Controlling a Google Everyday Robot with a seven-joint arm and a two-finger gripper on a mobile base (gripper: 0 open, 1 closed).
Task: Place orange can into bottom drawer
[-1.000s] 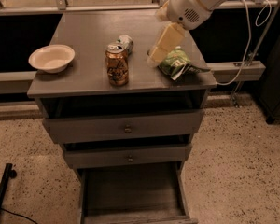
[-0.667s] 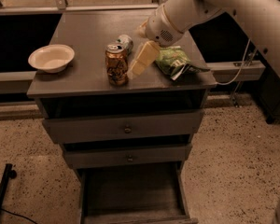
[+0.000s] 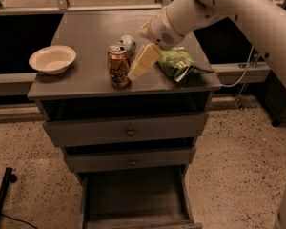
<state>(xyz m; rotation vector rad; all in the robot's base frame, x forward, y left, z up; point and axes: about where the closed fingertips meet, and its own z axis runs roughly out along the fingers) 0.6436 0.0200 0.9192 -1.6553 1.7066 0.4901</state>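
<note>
1. The grey-brown top [image 3: 90,30] of the drawer unit carries four things. The gripper [image 3: 140,57] hangs low over its front middle.
2. Orange can [image 3: 119,65]: upright near the front edge, just left of the gripper. Whether the two touch cannot be told.
3. Silver-green can [image 3: 127,43]: on its side, just behind the orange can, left of and behind the gripper.
4. Green bag [image 3: 180,62]: crumpled, just right of the gripper, toward the right front corner.
5. Bowl [image 3: 52,59]: pale, upright, well left of the gripper, by the left edge.

White arm reaches in from upper right, wrist angled down-left; tool [image 3: 136,54] low over the desk, jaws spread apart.
</note>
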